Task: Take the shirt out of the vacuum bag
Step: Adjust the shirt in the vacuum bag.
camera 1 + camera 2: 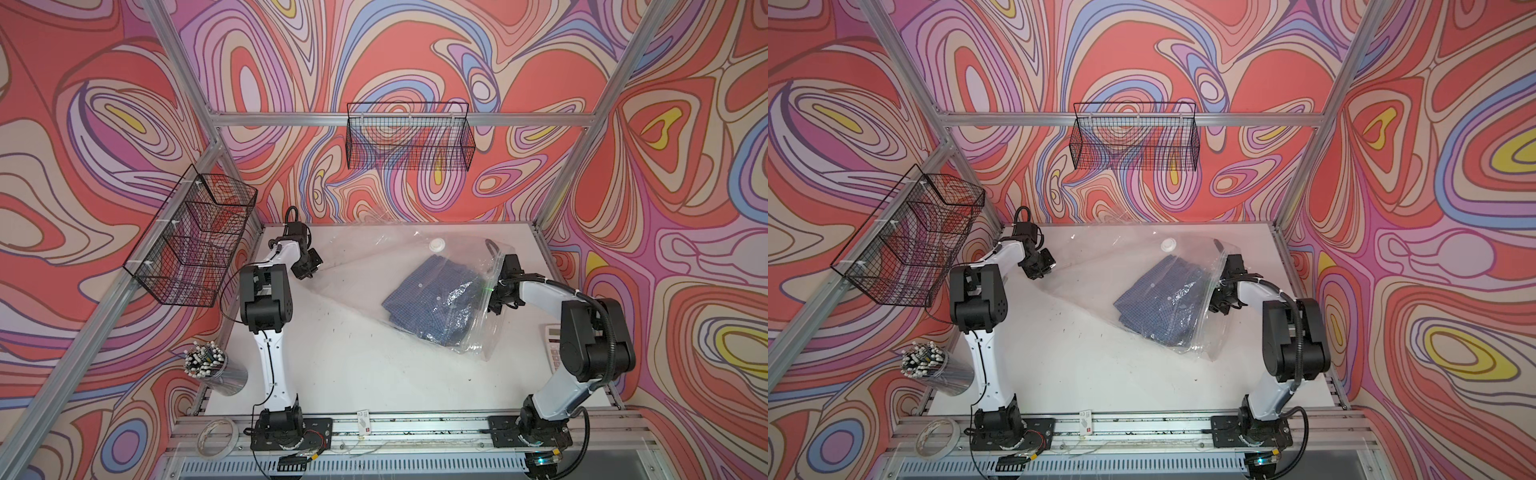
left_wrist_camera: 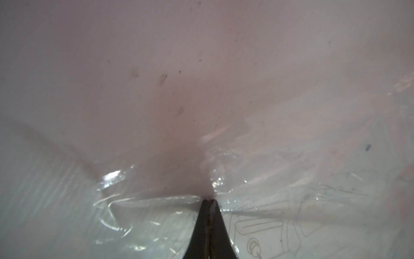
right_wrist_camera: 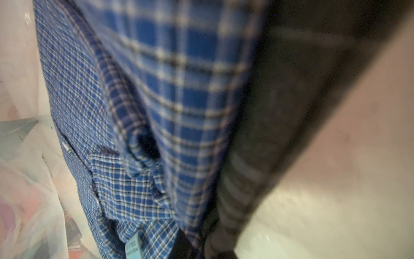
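table (image 1: 353, 374): white, both arms over it | vacuum bag (image 1: 365, 266): clear, crinkled, spread across the far half from left to right | shirt (image 1: 432, 299): blue check, folded, inside the bag, right of centre | left gripper (image 1: 308, 268): pressed together, pinching the bag's far-left end | right gripper (image 1: 494, 291): pressed together on shirt cloth at the bag's right edge | valve (image 1: 436, 244): round, white, just beyond the shirt

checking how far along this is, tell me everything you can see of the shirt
The shirt is blue plaid cloth with small white buttons and a pale blue tag, loosely folded and rumpled. It lies inside the clear vacuum bag on the white table, toward the right arm's side. The right gripper, shut, sits at the bag's mouth and seems to pinch the shirt's edge, where fabric bunches.
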`<state>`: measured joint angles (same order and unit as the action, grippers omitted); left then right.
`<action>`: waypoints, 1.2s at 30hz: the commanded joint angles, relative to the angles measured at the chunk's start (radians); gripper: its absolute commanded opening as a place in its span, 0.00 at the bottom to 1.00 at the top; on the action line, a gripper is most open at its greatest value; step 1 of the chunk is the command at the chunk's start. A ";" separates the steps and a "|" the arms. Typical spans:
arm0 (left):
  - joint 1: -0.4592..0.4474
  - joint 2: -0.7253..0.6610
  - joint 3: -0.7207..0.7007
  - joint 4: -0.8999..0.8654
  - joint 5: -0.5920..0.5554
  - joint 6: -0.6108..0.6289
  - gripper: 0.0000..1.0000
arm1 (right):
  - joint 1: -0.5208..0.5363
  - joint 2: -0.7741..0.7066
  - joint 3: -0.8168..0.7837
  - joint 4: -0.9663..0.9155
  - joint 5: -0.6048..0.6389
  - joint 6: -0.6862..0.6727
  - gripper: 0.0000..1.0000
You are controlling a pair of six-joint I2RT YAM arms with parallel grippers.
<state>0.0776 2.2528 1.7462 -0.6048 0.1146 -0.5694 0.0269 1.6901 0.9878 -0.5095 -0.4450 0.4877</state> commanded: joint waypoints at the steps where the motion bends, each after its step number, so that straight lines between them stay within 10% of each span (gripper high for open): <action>1: 0.009 0.013 -0.039 -0.052 -0.014 0.008 0.00 | -0.026 -0.052 -0.049 -0.032 0.063 -0.012 0.00; 20: 0.013 -0.026 -0.102 -0.007 0.008 0.019 0.00 | -0.062 -0.236 -0.248 0.022 0.178 0.118 0.00; 28: 0.013 -0.081 -0.150 0.013 0.001 0.047 0.04 | -0.089 -0.355 -0.212 -0.079 0.209 0.091 0.52; 36: 0.011 -0.252 -0.146 -0.004 -0.019 0.033 0.32 | -0.174 -0.566 -0.131 -0.265 0.313 0.080 0.60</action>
<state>0.0807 2.1128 1.5978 -0.5652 0.1287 -0.5346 -0.1169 1.1896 0.8074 -0.6762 -0.2054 0.5827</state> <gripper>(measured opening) 0.293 0.597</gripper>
